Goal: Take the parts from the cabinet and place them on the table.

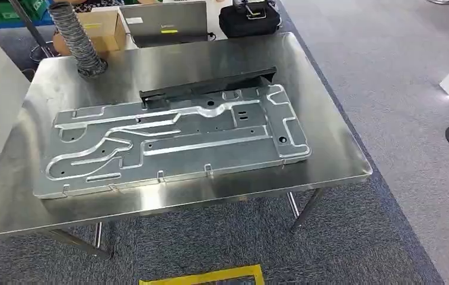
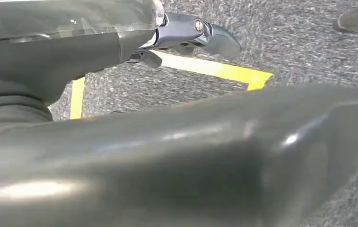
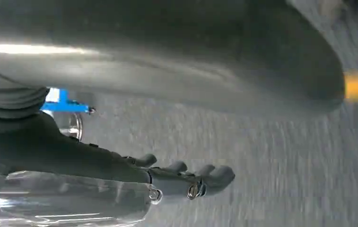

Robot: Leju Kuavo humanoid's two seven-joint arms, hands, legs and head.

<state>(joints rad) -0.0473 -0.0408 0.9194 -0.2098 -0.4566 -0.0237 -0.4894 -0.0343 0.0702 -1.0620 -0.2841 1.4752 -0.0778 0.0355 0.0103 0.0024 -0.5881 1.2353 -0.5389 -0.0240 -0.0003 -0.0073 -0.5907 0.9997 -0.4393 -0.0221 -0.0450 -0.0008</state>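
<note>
Steel table (image 1: 328, 148); flat metal panel (image 1: 174, 142), black part (image 1: 210, 86) touching it.

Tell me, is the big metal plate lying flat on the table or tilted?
Flat: the metal plate lies face up on the steel table.

Factory demo or workshop floor, set up for handling sheet-metal parts

A brushed steel counter (image 1: 328, 148) stands on grey carpet tiles (image 1: 400, 89); a large stamped metal panel (image 1: 174, 145) lies on it with a black plastic part (image 1: 210, 86) along the panel's far edge. Beyond the counter are a ribbed flexible duct hose (image 1: 79, 41), a cardboard box (image 1: 104, 27), a laptop (image 1: 164, 22) and a black bag (image 1: 249, 19); yellow floor tape (image 1: 207, 276) lies before it
</note>
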